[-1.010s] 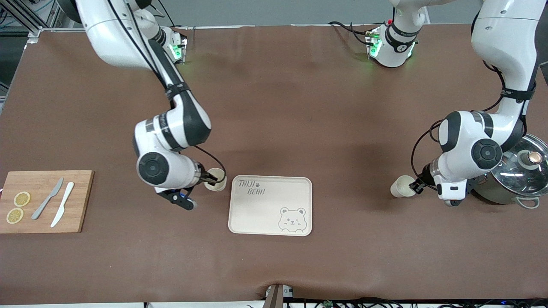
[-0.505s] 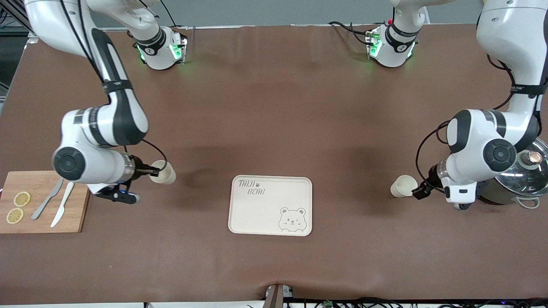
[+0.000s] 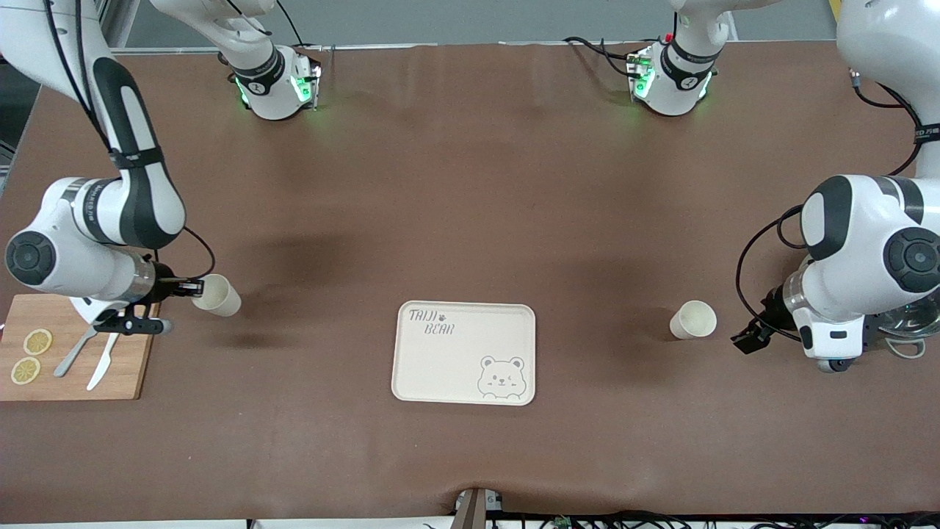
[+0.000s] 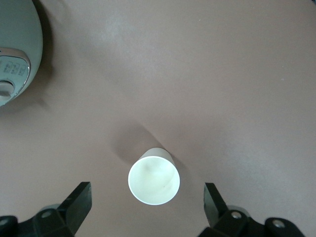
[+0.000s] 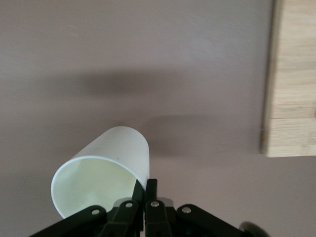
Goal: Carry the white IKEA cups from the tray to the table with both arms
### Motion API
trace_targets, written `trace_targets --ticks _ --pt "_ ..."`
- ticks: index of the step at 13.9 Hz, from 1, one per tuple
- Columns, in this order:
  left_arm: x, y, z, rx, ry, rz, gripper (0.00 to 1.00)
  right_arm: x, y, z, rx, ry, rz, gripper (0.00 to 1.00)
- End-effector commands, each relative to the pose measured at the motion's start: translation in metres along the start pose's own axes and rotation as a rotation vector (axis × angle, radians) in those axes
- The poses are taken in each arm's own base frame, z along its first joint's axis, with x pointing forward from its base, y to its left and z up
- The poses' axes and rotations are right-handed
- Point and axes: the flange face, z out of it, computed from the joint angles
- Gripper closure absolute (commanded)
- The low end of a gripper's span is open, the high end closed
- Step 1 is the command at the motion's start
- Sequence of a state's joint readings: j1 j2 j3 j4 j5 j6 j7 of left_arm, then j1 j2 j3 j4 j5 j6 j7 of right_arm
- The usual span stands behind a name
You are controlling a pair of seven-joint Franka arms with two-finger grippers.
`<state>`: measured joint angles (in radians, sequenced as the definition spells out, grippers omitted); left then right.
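My right tool (image 3: 192, 288) pinches one cup's (image 3: 215, 294) rim; my left tool (image 4: 147, 205), spread open, hangs over the other cup (image 4: 154, 176) standing on the desk (image 3: 470, 220).

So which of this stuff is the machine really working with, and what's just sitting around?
In the job:
- cup, pinched at its rim by the right gripper, above the table beside the cutting board
- cup standing on the table, with the open left gripper beside it
- bear tray, where the cups come from

Just lying about:
- cutting board with two knives and lemon slices
- lidded pot
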<state>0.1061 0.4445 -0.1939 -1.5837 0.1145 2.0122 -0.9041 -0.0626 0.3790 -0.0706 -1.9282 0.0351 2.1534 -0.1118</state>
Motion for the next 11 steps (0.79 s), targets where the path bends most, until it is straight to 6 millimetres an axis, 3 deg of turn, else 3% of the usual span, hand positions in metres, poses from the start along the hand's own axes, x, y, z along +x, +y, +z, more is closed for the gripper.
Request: trace_targets --ticks 1,2,4,7,8,9,10,11 --pt "0.006 -0.005 -0.007 0.023 -0.010 0.053 0.00 -0.016 0.018 0.007 0.000 -0.005 -0.054 1.00" --pt "0.010 -0.008 -0.014 0.016 0.000 0.093 0.00 -0.016 0.031 0.008 0.002 0.009 -0.073 1.00" --pt "0.018 -0.010 -0.022 0.018 0.008 0.117 0.00 -0.015 0.035 0.013 0.001 0.017 -0.081 1.00" --pt "0.026 -0.015 -0.035 0.025 0.024 0.224 0.00 -0.028 0.033 0.043 -0.004 0.033 -0.078 0.99" --pt "0.030 -0.019 -0.047 0.051 0.052 0.262 0.00 -0.030 0.032 0.046 -0.003 0.029 -0.076 0.88" --pt "0.030 -0.022 -0.062 0.087 0.076 0.290 0.00 -0.029 0.030 0.044 -0.001 0.026 -0.070 0.60" --pt "0.028 -0.023 -0.079 0.102 0.099 0.301 0.00 -0.028 0.029 0.042 -0.001 0.029 -0.079 0.01" --pt "0.025 -0.026 -0.096 0.099 0.114 0.309 0.00 -0.028 0.025 0.039 0.001 0.016 -0.082 0.00"
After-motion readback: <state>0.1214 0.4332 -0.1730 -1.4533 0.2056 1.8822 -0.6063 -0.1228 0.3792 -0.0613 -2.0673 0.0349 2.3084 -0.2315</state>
